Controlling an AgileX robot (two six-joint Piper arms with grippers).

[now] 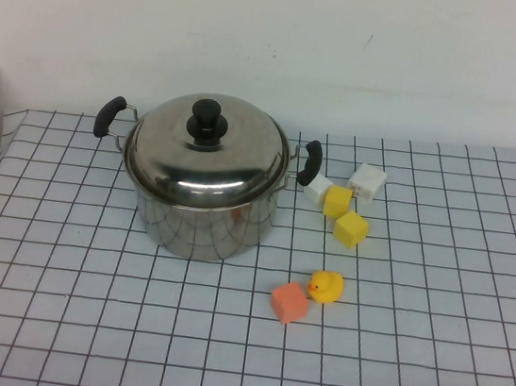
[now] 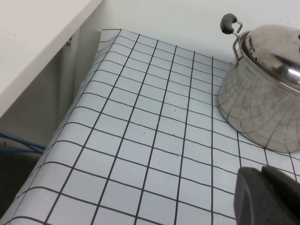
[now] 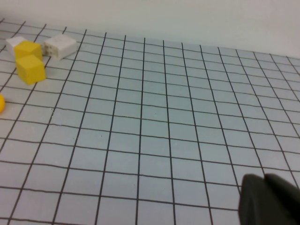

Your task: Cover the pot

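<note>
On the checked tablecloth (image 1: 425,367), seen from above, we find the pot (image 1: 202,219), a shiny steel cylinder, standing left of centre with its domed steel lid (image 1: 208,153) seated on the rim and a black knob (image 1: 205,121) on top. Two black handles on wire loops stick out, one to the left (image 1: 109,116) and one to the right (image 1: 311,162). Just beside the right handle lies a cluster of small blocks: two white ones (image 1: 367,180) and two yellow ones (image 1: 350,228), close together. Nearer to us, well apart from the pot, a rounded yellow duck (image 1: 326,286) sits touching or almost touching a salmon-pink cube (image 1: 289,302). Neither arm appears in this view. From the left wrist, we see the pot's mirrored wall (image 2: 255,115) reflecting the grid lines, the lid's edge above it, and one grey-black handle on its wire loop (image 2: 229,23); the cloth hangs over the table edge beside a white board. Our left gripper (image 2: 267,197) shows only as a dark matte lump near the pot, and we cannot tell how its fingers stand. From the right wrist, we see flat gridded cloth, the yellow and white blocks (image 3: 30,69) far off, and a sliver of the duck at the picture's edge. Our right gripper (image 3: 269,201) is again just a dark corner over bare cloth, its fingers not readable.
</note>
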